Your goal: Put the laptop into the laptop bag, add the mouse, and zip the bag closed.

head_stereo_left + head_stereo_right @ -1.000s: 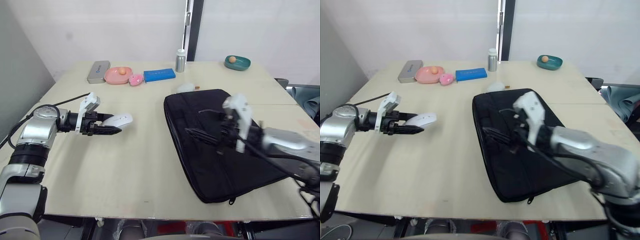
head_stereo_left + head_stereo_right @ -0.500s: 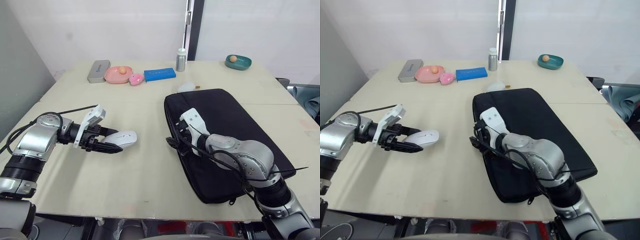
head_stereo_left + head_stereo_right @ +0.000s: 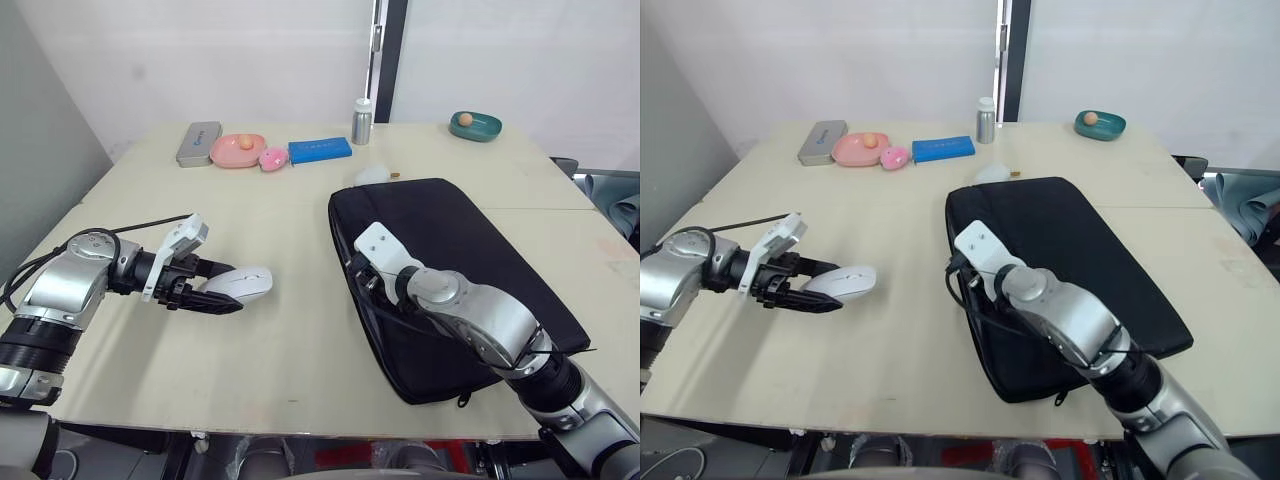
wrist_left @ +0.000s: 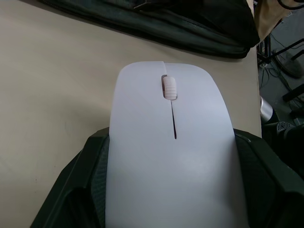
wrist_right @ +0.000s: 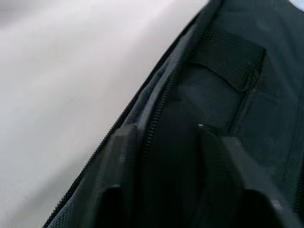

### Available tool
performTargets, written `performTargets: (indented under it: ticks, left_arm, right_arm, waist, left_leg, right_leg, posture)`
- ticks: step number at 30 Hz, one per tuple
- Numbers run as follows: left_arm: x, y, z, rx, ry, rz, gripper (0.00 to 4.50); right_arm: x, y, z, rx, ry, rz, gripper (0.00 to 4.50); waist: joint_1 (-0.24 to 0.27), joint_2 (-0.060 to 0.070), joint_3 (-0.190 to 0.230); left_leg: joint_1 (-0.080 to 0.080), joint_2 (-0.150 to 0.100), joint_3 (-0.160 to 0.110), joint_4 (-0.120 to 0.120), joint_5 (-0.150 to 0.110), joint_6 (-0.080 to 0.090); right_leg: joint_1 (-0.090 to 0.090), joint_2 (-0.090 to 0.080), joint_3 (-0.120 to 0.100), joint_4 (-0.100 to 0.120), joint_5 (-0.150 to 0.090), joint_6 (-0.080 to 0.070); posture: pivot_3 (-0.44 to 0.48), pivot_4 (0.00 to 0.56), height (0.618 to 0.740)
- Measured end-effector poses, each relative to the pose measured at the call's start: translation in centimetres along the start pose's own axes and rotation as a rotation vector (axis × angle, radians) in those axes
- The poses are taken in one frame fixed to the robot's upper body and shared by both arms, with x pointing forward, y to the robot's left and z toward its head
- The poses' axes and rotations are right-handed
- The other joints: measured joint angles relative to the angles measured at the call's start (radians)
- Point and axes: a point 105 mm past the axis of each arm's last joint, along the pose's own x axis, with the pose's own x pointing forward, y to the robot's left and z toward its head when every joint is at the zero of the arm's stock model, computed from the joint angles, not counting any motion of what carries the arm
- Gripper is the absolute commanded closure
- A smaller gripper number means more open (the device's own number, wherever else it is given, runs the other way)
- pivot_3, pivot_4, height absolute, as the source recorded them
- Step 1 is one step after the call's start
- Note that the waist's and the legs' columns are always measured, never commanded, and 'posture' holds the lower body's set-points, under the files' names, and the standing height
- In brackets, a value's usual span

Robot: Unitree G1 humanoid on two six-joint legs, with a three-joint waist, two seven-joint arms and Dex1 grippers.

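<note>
Your left gripper point(image 3: 205, 296) pinched the smooth white oval mouse point(image 3: 240, 283) just above the table point(image 3: 280, 340), lower than a second before. Your right gripper point(image 5: 164, 142), fingers parted, had swung onto the black woven laptop bag's point(image 3: 470, 240) zipper edge.

Your left gripper point(image 3: 215, 300) reaches to the right, fingers point(image 4: 85, 190) clamping the mouse point(image 3: 240, 283); your right gripper point(image 5: 166, 137) angles low, fingers parted.

A bare test room, likely a robotics lab: plain white walls point(image 3: 250, 60) behind a pale wooden surface point(image 3: 300, 340) set with staged props, including a pink dish point(image 3: 237, 150) and blue box point(image 3: 320, 150).
</note>
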Motion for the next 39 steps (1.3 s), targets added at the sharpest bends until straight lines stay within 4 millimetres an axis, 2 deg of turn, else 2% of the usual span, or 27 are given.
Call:
performTargets:
  ticks: [3, 10, 16, 18, 21, 26, 31, 39]
  left_arm:
    - [0.0, 0.0, 0.1, -0.003, -0.006, 0.002, 1.63]
    - [-0.1, 0.2, 0.4, -0.004, -0.011, 0.020, 1.63]
    - [0.2, 0.3, 0.6, 0.003, -0.025, 0.015, 1.63]
    - [0.6, 0.2, 0.9, 0.005, -0.038, 0.003, 1.63]
    - [2.4, -0.2, 1.6, 0.014, -0.092, -0.060, 1.63]
    - [4.7, -0.2, 3.5, 0.054, -0.168, -0.109, 1.63]
    - [8.0, 0.6, 4.9, 0.061, -0.217, -0.125, 1.63]
    - [14.3, 2.0, 5.8, 0.110, -0.204, -0.069, 1.63]
  right_arm:
    - [0.0, 0.1, 0.0, -0.023, 0.000, 0.004, 4.46]
    - [-0.1, -0.4, -0.4, -0.050, 0.012, -0.005, 4.46]
    - [-0.3, -0.6, -0.1, 0.075, -0.010, 0.025, 4.46]
    - [-0.7, -0.7, 0.5, 0.187, -0.034, 0.071, 4.46]
    - [-2.6, -2.0, 2.6, 0.324, -0.136, 0.134, 4.46]
    - [-5.9, -5.7, 5.0, 0.366, -0.248, 0.140, 4.46]
    - [-7.7, -8.0, 5.4, 0.395, -0.278, 0.126, 4.46]
    - [-8.8, -9.3, 6.0, 0.422, -0.322, 0.140, 4.46]
  waist:
    - [0.000, 0.000, 0.000]
    - [0.001, 0.000, 0.000]
    - [-0.002, 0.000, 0.000]
    - [-0.001, 0.000, 0.000]
    - [-0.001, 0.000, 0.000]
    - [0.000, 0.000, 0.000]
    - [0.007, 0.000, 0.000]
    - [0.006, 0.000, 0.000]
  left_leg:
    - [0.000, 0.000, 0.000, 0.002, 0.000, 0.000]
    - [0.001, 0.000, -0.001, 0.004, 0.000, 0.000]
    - [0.000, 0.000, -0.001, 0.004, 0.000, 0.000]
    - [0.000, 0.000, -0.001, 0.004, 0.000, 0.000]
    - [-0.001, 0.000, -0.001, 0.005, 0.001, 0.001]
    - [-0.001, 0.000, -0.001, 0.005, 0.002, 0.002]
    - [-0.001, 0.000, 0.000, 0.006, 0.003, 0.003]
    - [-0.001, 0.000, 0.000, 0.006, 0.005, 0.007]
  right_leg:
    - [0.000, 0.000, 0.001, 0.001, -0.002, -0.003]
    - [0.002, 0.000, 0.001, 0.003, -0.003, -0.005]
    - [0.002, 0.000, 0.000, 0.003, -0.003, -0.005]
    - [0.001, 0.000, 0.001, 0.003, -0.003, -0.006]
    - [0.000, 0.000, 0.001, 0.004, -0.003, -0.006]
    - [0.000, 0.000, 0.001, 0.007, -0.003, -0.007]
    - [0.000, 0.000, 0.001, 0.008, -0.003, -0.007]
    - [-0.001, 0.000, 0.002, 0.008, -0.003, -0.007]
  posture:
    - [0.000, 0.150, 0.740]
    - [0.000, 0.150, 0.740]
    - [0.000, 0.150, 0.740]
    - [0.000, 0.150, 0.740]
    - [0.000, 0.150, 0.740]
    - [0.000, 0.150, 0.740]
    - [0.000, 0.150, 0.740]
    - [0.000, 0.150, 0.740]
